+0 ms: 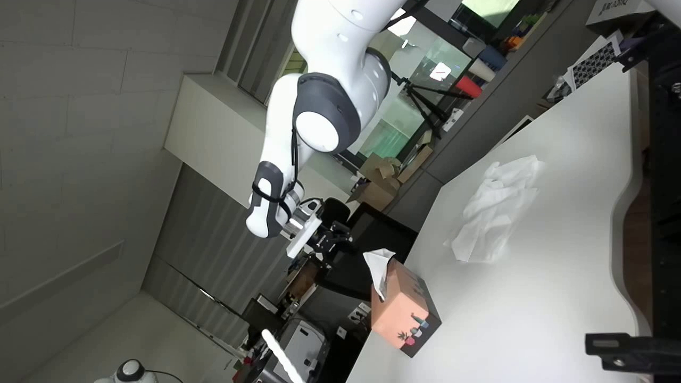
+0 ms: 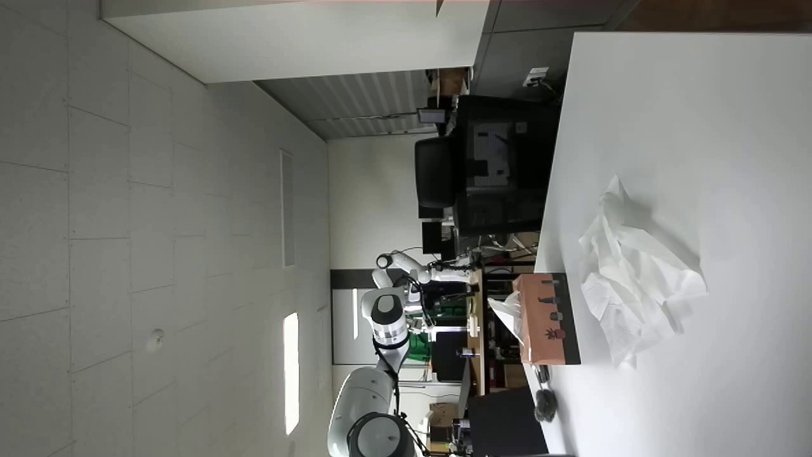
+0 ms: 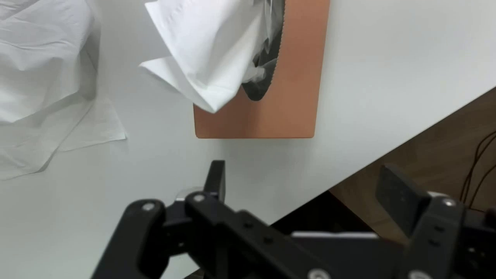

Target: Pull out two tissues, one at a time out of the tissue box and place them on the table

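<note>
The pinkish-tan tissue box (image 1: 396, 314) stands on the white table (image 1: 574, 276), near an edge. It shows in both exterior views (image 2: 539, 320) and in the wrist view (image 3: 296, 104). A white tissue tuft (image 1: 378, 268) sticks out of its slot; in the wrist view the tuft (image 3: 213, 50) leans to the left. Crumpled white tissue (image 2: 634, 273) lies flat on the table beside the box, also in the wrist view (image 3: 42, 77); I cannot tell if it is one sheet or more. My gripper (image 3: 302, 176) is open and empty, above and apart from the box (image 1: 334, 239).
The table edge and the wooden floor (image 3: 438, 155) lie below the right finger in the wrist view. A dark fuzzy object (image 2: 545, 405) lies beside the box. Black equipment (image 1: 665, 213) runs along a table edge. A black chair (image 1: 362, 244) stands behind the box.
</note>
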